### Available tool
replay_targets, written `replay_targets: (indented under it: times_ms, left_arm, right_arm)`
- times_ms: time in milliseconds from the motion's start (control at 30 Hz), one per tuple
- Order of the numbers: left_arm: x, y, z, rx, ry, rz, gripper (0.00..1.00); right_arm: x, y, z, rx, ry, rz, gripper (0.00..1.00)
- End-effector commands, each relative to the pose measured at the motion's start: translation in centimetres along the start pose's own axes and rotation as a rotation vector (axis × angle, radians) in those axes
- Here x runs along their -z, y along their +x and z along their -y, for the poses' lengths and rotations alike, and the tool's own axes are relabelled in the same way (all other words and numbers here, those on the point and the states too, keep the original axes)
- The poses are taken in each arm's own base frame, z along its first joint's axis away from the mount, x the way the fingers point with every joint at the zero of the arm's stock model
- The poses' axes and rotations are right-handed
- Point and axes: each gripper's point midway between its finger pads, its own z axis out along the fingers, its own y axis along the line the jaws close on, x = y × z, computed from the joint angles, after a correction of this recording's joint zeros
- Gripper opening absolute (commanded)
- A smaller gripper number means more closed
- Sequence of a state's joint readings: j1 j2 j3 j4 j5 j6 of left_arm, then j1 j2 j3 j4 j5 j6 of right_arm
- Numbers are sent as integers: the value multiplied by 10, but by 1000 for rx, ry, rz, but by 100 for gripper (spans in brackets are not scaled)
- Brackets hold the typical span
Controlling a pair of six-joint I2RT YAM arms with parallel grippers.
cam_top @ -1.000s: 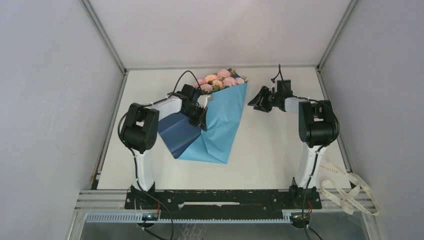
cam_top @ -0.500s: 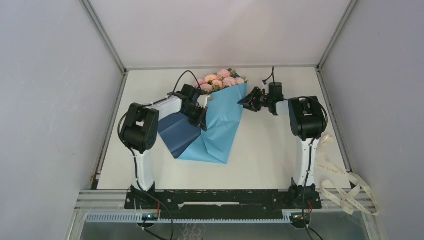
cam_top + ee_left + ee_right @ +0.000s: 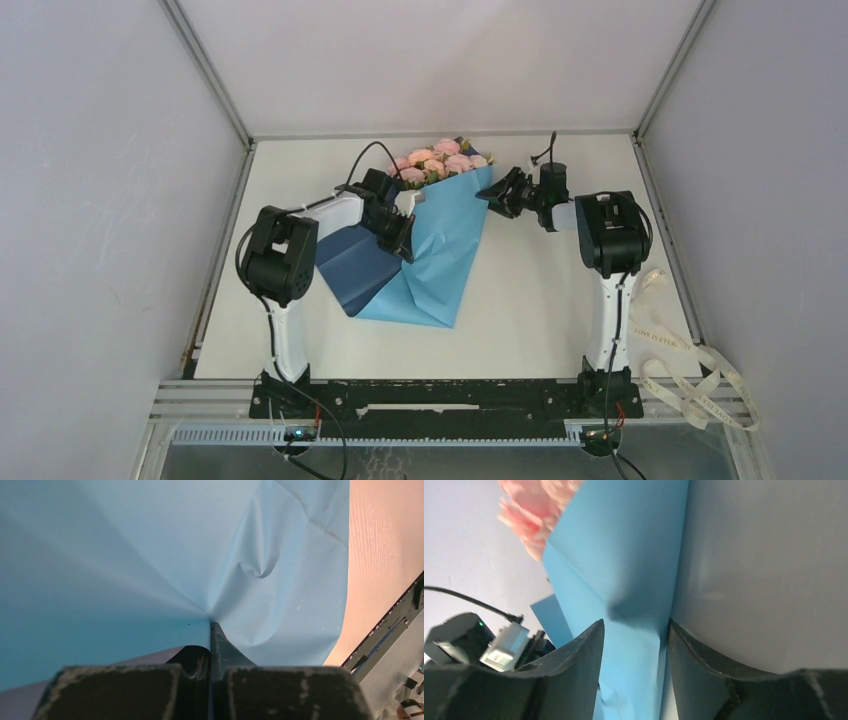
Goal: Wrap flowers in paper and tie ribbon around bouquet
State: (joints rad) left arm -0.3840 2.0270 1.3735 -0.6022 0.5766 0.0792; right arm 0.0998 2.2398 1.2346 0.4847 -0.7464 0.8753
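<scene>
Wrap looks under way, not closed. The paper [image 3: 440, 255] lies on the table [image 3: 540, 300] with its light-blue face folded over the flowers [image 3: 440, 160]; the pink blooms show at the far, wide end; a navy flap lies flat on the left side, not yet brought over.

Your left gripper [image 3: 403, 238]: fingers pressed together, pinching a fold of the paper near mid-sheet; in the left wrist view, creases fan out from the pinch point.

Your right gripper [image 3: 497, 193]: jaws spread, straddling the paper's right edge just beside the blooms; the right wrist view shows the blue edge running between the two fingers, not clamped as far as you can see.

The ribbon [image 3: 690, 375] lies in loose loops off the table's near right corner, well apart from both grippers; it looks untouched.

Done, by my reckoning: flowers laid in, one side folded across. Left for you: close on that right edge and carry it over; fold in the navy flap; tighten the wrap around the stems; fetch the ribbon; tie it. The larger share remains.

Note: thin sheet; pull the right edge gently against the left pinch, or it may crease or tear.
</scene>
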Motion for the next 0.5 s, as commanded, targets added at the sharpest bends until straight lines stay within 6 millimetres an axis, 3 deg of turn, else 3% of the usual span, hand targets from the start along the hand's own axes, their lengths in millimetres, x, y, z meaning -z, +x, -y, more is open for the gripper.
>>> replay_targets:
  times_ms: [0, 133, 167, 267, 400, 467]
  left_arm:
    - [11, -7, 8, -45, 8, 26, 0]
    - [10, -8, 10, -46, 13, 26, 0]
    - [10, -7, 10, -46, 13, 26, 0]
    - [9, -6, 9, -44, 17, 22, 0]
    - [9, -5, 9, -43, 15, 19, 0]
    - [9, -6, 9, -43, 16, 20, 0]
  right_arm:
    - [-5, -48, -21, 8, -67, 128, 58]
    - [-20, -50, -18, 5, -42, 113, 53]
    - [-23, -51, -17, 4, -40, 112, 47]
    - [-24, -57, -16, -5, -42, 135, 0]
    - [-17, -70, -23, 30, -51, 175, 0]
    - [-14, -77, -26, 35, -56, 195, 27]
